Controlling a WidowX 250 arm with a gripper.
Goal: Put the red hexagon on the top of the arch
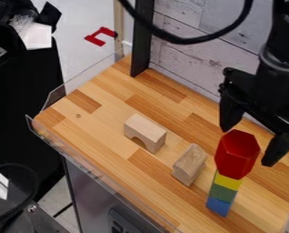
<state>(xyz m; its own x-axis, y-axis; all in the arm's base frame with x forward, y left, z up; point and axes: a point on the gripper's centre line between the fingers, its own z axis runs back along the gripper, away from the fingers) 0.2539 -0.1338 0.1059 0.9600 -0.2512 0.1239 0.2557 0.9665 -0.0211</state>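
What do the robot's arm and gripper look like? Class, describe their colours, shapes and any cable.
The arm is black, with a rounded collar edged in grey. The gripper is black too, with two chunky fingers that narrow towards their tips. A thick black cable curves nearby.

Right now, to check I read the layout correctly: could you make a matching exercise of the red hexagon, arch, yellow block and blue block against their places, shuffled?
A. red hexagon
B. arch
C. yellow block
D. blue block

1. under the green block
2. above the yellow block
3. on the wooden table, cutout down
4. directly above the green block

Pairs: A-2, B-3, C-4, D-1
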